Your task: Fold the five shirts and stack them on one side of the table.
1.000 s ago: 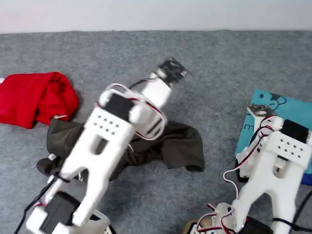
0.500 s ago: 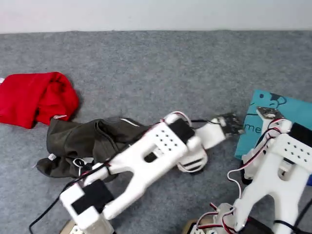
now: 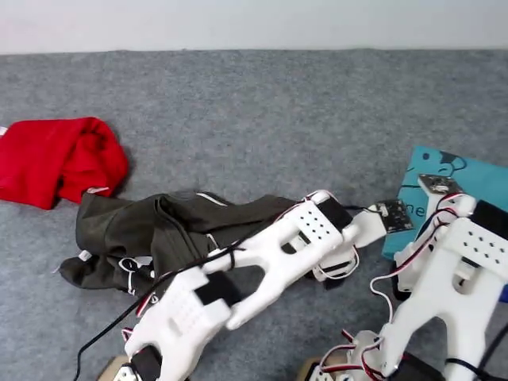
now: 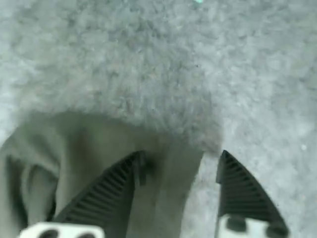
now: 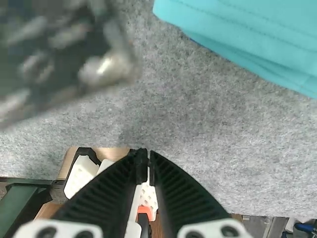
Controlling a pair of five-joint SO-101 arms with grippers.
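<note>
High view: red shirt (image 3: 59,159), olive shirt (image 3: 119,230), teal shirt (image 3: 476,175), one each.

The left arm (image 3: 270,258) and right arm (image 3: 456,266) are white plastic shells with black servo blocks (image 3: 486,216) at the joints, each with a grid of small round holes (image 3: 316,228) on one link. Loose red, white and black wires (image 3: 371,286) loop along them. A dark circuit board (image 3: 394,216) caps each wrist, and the left gripper (image 4: 181,158) and right gripper (image 5: 144,154) have black ribbed fingers (image 4: 111,186).

A white wall (image 3: 254,24) borders the grey carpet (image 3: 317,103).
</note>
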